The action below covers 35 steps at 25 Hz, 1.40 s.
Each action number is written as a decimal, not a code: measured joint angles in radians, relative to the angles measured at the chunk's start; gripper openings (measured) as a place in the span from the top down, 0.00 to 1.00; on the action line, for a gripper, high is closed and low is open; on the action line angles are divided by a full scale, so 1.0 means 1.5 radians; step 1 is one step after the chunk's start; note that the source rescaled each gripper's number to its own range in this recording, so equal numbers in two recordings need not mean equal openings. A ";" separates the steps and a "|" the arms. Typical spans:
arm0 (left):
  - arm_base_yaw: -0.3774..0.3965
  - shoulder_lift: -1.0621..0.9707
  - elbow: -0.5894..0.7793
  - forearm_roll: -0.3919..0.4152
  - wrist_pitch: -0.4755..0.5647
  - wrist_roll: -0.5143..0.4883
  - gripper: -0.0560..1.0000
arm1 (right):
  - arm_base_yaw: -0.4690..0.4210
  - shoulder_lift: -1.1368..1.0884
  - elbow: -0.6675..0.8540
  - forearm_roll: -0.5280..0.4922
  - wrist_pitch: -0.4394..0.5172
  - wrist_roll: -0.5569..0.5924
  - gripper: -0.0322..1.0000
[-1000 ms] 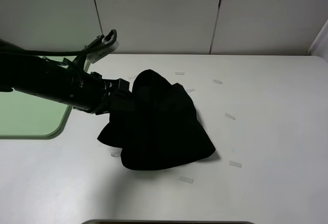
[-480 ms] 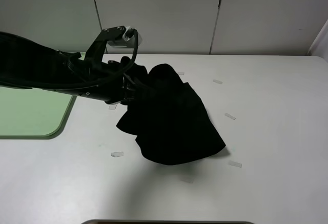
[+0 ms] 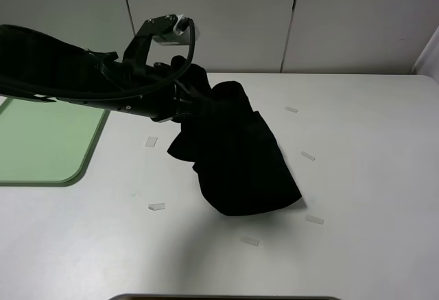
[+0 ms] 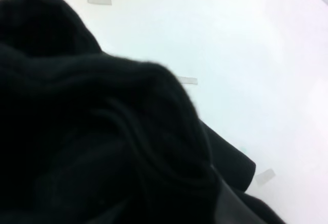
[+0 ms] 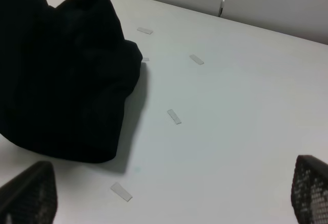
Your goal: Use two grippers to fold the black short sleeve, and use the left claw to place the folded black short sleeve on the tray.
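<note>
The soft black short-sleeved shirt (image 3: 240, 156) hangs in a bunch from the left gripper (image 3: 177, 102). The left gripper is pinched tight on the top of the shirt, and the cloth hides its tips. In the left wrist view the dark cloth (image 4: 97, 131) fills most of the picture.

A second ago the left arm was low and more to the left, and the shirt lay spread in a wide heap on the flat white counter (image 3: 370, 176). Now the arm is higher and nearer the back wall. The small grey block (image 3: 168, 29) on it has gone up too. The shirt is pulled up tall and thin, and only its bottom end seems to rest on the counter.

One little whitish tape strip (image 3: 151, 141) that the shirt hid before now shows.

The shirt is near the middle of the counter, beside the pale green plastic tray (image 3: 48, 149) but not on it.

The right gripper (image 5: 169, 196) is open wide, off to the side of the shirt (image 5: 66, 75), and holds nothing.
</note>
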 joint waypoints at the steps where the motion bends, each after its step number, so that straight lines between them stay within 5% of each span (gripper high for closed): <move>1: 0.000 0.013 -0.008 0.000 0.007 -0.003 0.92 | 0.000 0.000 0.000 0.000 0.000 0.000 0.00; 17: -0.062 0.224 -0.189 -0.001 -0.018 -0.116 0.91 | 0.000 0.000 0.000 0.000 0.000 0.000 0.00; 20: -0.071 0.241 -0.209 -0.001 -0.023 -0.117 0.81 | 0.000 0.000 0.000 0.000 0.000 0.000 0.00; 23: -0.078 0.245 -0.223 -0.003 -0.034 -0.113 0.60 | 0.000 0.000 0.000 0.000 0.000 0.000 0.00; 27: -0.082 0.245 -0.235 -0.005 -0.037 -0.034 0.40 | 0.000 0.000 0.000 0.000 0.000 0.000 0.00; 35: -0.108 0.245 -0.235 -0.005 -0.012 0.330 0.35 | 0.000 0.000 0.000 0.000 0.000 0.000 0.00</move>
